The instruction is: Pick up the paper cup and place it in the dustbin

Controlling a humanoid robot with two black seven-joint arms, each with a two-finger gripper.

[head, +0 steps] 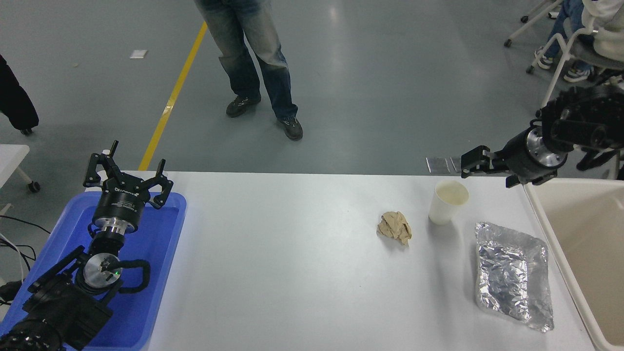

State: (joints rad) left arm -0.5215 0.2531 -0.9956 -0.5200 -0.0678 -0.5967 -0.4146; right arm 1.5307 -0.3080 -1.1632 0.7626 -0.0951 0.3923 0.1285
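The white paper cup (447, 203) stands upright near the table's far edge, right of the middle. The cream-beige dustbin (583, 229) stands at the table's right end, partly cut off by the picture's edge. My right gripper (487, 168) comes in from the right edge and hangs in the air just above and right of the cup, pointing left. Its fingers look spread and it holds nothing. My left gripper (127, 168) is parked open at the lower left, over the far end of a blue tray.
A crumpled tan paper wad (395, 227) lies left of the cup. A crinkled silver foil tray (513, 274) lies in front of the cup, beside the dustbin. The blue plastic tray (161, 253) is at the left. A person stands beyond the table.
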